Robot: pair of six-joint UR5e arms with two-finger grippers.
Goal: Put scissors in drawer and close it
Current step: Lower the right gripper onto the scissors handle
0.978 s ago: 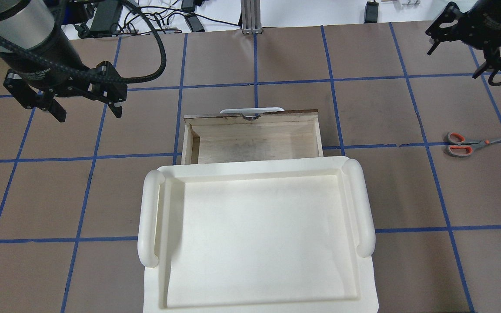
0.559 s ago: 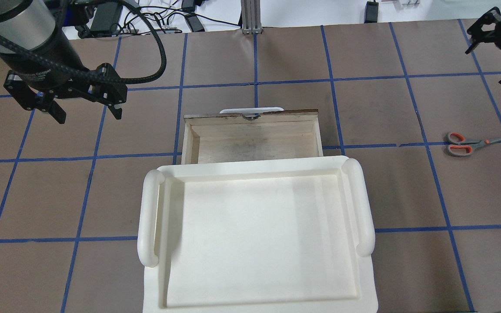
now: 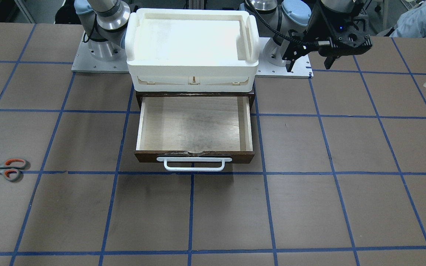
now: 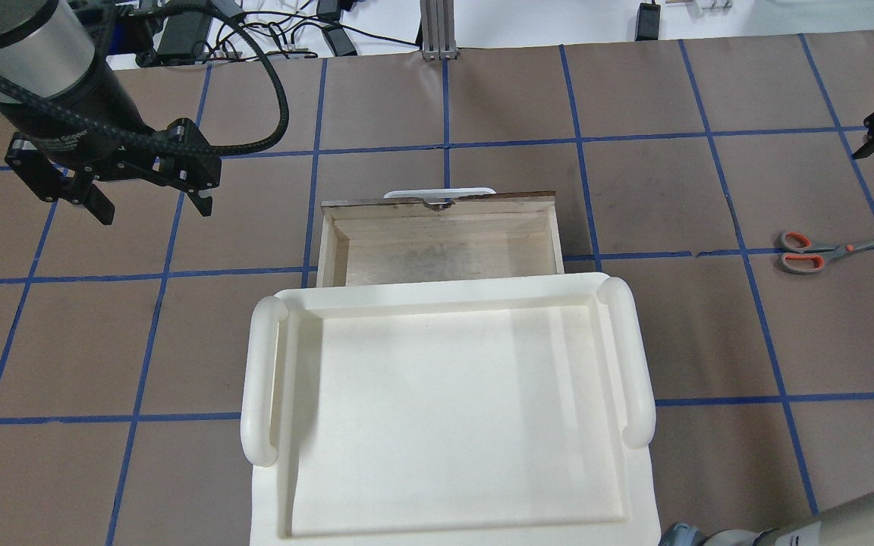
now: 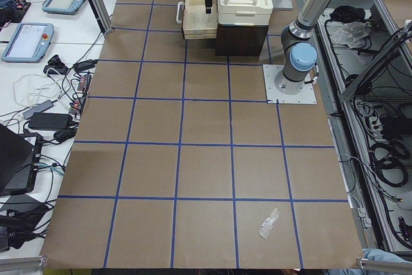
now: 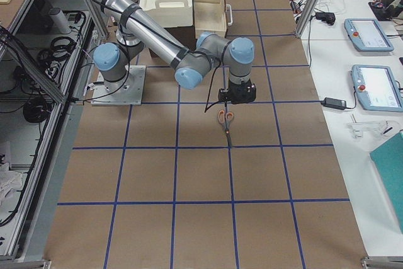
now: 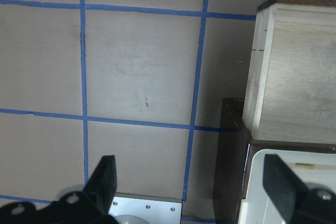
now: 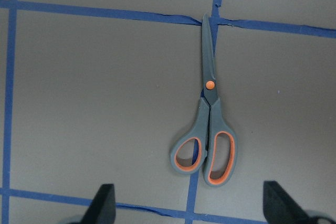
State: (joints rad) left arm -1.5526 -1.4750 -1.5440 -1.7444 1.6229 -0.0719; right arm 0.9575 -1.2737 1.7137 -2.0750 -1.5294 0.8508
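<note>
Step in hand, as we're reading it: right arm going for the pick. The scissors [image 8: 209,103] are lying flat on the surface [image 4: 680,334], blades closed, well off to the robot's right of the drawer [image 3: 194,125], across a blue tape crossing.

How we're suggesting to do it:
- The wrist view is showing the scissors running lengthwise away from the camera, loops nearest, so the jaws are already set to close across the narrow width. No wrist rotation looking necessary.
- The loops are sitting just ahead of the jaw line, slightly off centre. We're recommending shifting forward so the closing line lands on the grey neck between the loops and the orange pivot. A grip there should also be holding the blades shut.
- The part is thin and flat, so we're advising going down until the fingertips are almost on the surface before closing. Closing too high is likely to skid it or miss.
- The drawer is standing pulled out and bare inside, so nothing is blocking a drop-in.

Jaws:
- right gripper [image 8: 191,203]: hovering over the scissors, jaws spread wide, gripping nothing, touching nothing.
- left gripper [image 4: 152,208]: hanging above the surface on the robot's left of the drawer, jaws also spread wide, empty, apart from everything. We're expecting it to be handy for pushing on the white bar handle [image 3: 193,164].
</note>
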